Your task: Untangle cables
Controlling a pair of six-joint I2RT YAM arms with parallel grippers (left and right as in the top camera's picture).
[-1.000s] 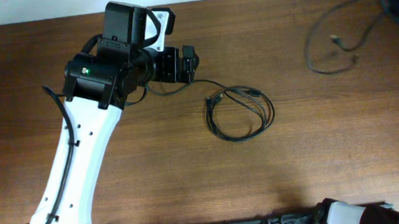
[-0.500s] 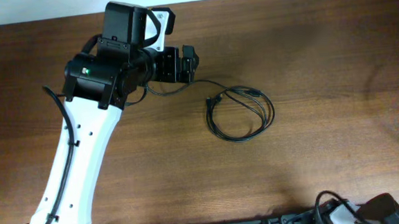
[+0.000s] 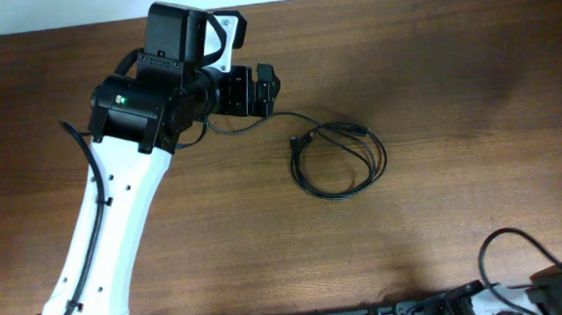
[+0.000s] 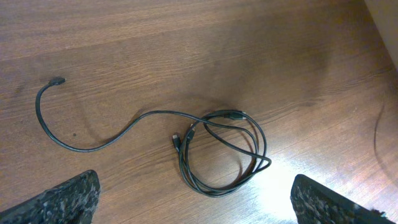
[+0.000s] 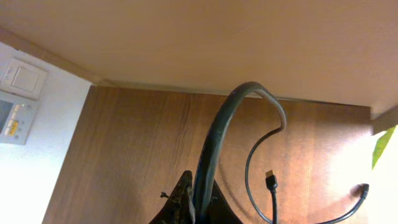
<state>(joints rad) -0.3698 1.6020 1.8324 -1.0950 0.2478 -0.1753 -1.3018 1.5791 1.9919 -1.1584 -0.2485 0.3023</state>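
A black cable (image 3: 340, 160) lies coiled in loops on the wooden table, its tail running left under my left gripper (image 3: 260, 90). In the left wrist view the coil (image 4: 221, 152) lies between and beyond the open, empty fingers (image 4: 199, 208), and the tail ends in a plug (image 4: 57, 81) at the left. My right gripper (image 3: 555, 285) is at the table's front right corner, with a second cable (image 3: 506, 246) looping off it. In the right wrist view the jaws (image 5: 200, 202) are shut on that cable (image 5: 214, 137), and a plug (image 5: 269, 180) lies beside it.
The white left arm (image 3: 101, 247) stretches from the front left to the back middle of the table (image 3: 453, 88). A wall with a light switch (image 5: 22, 78) shows in the right wrist view.
The cable that hung at the table's back right is gone from there. The right gripper has come to the front right corner with it. The left arm and the coil have not moved.
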